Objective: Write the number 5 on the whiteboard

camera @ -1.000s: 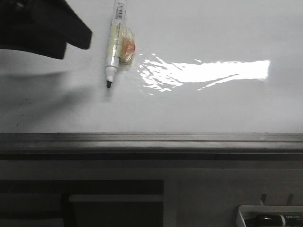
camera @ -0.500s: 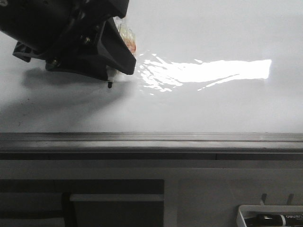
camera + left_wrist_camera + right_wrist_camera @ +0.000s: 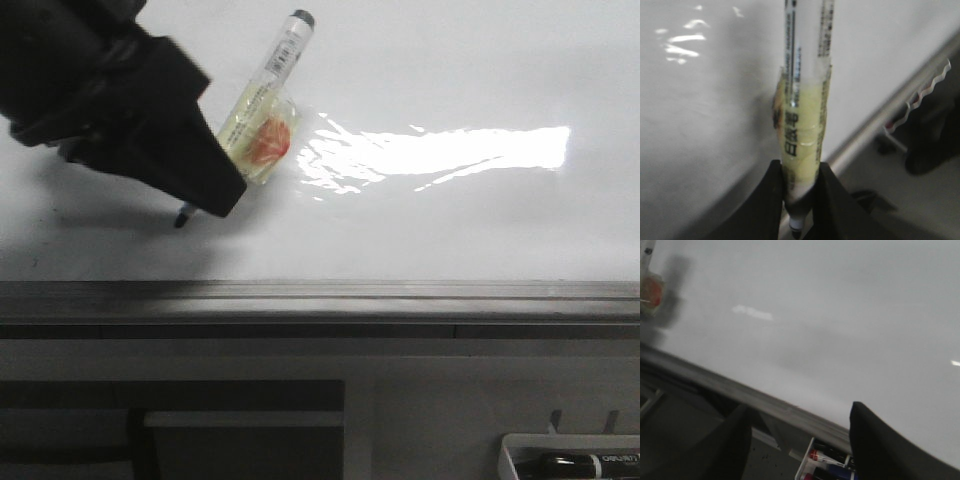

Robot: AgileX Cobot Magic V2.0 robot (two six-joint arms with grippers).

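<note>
The whiteboard [image 3: 450,60] is a glossy white surface with a bright glare band. A clear-barrelled marker [image 3: 277,62] with a yellowish tape wad [image 3: 268,140] round its middle is tilted, its black tip [image 3: 182,216] low over the board at the front left. My left gripper [image 3: 215,190] is shut on the marker's lower end. In the left wrist view the marker [image 3: 802,125] stands between the two black fingers of the left gripper [image 3: 799,200]. My right gripper [image 3: 800,440] is open and holds nothing, over the board's edge. No number 5 shows in these views.
A grey metal rail [image 3: 400,295] runs along the board's near edge. Below it at the right hangs a white tray [image 3: 520,450] with spare markers [image 3: 827,457]. Dark cabinet fronts sit under the rail.
My left gripper came in from the left over the marker lying on the board and shut on it. The marker now stands tilted, its tip shifted left and nearer the rail.
</note>
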